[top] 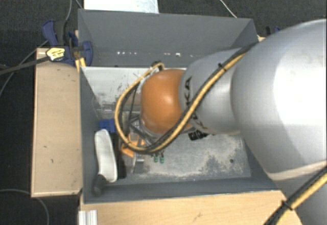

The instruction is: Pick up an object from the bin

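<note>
1. Grey metal bin (168, 40): bare speckled floor lies right of the fingers (131, 153), and the left wall is near them.
2. Silver arm (265, 96) and its orange wrist cover (161, 101) hide much of the bin. I cannot tell whether the fingers are spread or pressed together.
3. White oblong thing (106, 155) lies just left of the fingers, along the wall.
4. Blue piece (106, 126) beyond it is partly hidden.
5. Small green bits (158, 158) sit just right of the fingers.

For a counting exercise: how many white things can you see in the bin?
1: a white oblong thing lying along the left wall of the bin, toward the view's lower left. The arm covers much of the floor, so more may be hidden.
</note>
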You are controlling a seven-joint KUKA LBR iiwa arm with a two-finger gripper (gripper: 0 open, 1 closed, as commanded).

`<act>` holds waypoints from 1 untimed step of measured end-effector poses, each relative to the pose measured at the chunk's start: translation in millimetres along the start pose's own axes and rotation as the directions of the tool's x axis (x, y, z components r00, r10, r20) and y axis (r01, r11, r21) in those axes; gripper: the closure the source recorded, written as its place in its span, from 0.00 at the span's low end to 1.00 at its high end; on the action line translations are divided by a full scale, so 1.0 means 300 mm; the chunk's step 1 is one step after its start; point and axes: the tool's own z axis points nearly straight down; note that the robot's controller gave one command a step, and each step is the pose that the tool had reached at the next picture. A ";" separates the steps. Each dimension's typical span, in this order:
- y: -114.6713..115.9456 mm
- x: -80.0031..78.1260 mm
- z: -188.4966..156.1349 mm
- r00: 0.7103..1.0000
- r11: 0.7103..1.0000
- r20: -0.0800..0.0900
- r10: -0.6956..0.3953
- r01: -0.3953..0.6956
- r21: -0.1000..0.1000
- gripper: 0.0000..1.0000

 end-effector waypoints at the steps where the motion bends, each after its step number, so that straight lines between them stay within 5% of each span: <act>1: -0.001 -0.244 -0.007 0.996 0.996 -0.001 0.094 -0.094 0.006 0.00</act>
